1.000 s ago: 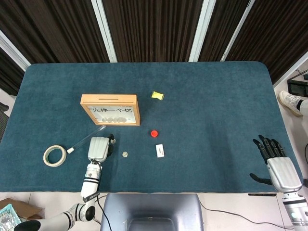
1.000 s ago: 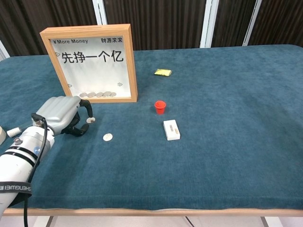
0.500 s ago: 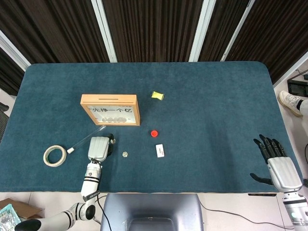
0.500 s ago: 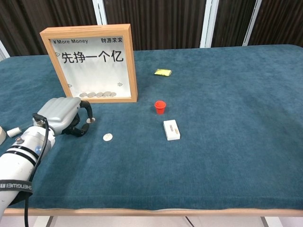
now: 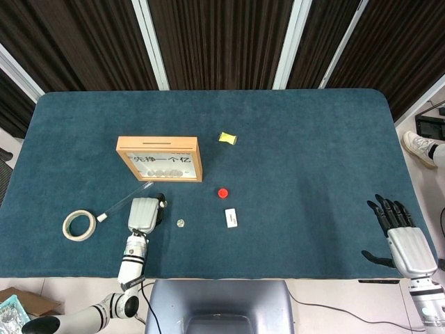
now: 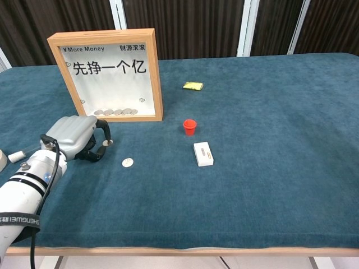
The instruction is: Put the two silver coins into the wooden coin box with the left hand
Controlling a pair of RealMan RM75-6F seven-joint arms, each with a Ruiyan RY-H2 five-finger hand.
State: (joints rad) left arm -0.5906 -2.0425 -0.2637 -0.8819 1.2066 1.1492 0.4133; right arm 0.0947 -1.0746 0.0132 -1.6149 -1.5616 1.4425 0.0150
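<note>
You were on the first coin here, from what I could see — your left hand (image 6: 78, 137) sat low over the table (image 6: 269, 168) in front of the coin box (image 6: 109, 75), fingers curled in, with a small silver coin (image 6: 105, 143) still on the cloth at the fingertips, which the chest view showed much better than the head view. The second coin (image 6: 128, 162) lay flat on the cloth just to the right of that hand, untouched, so I'd call the job less than half done. The box stood upright with a row of coins already along the bottom behind its window, and the head view showed the slot as a dark line on its top edge (image 5: 157, 142). Next move, I'd guess, was pinching the coin, lifting it up above the frame and lining its edge up with that slot — fiddly, since the slot looked narrow and the coin had to go in edge-on without slipping from the fingertips. Your right hand (image 5: 402, 233) was parked way off at the far right corner of the table, fingers spread, holding nothing. The red cap (image 6: 190, 126), the white block (image 6: 203, 153), the yellow thing (image 6: 193, 86) and the tape roll (image 5: 79, 225) were all out of the way.
</note>
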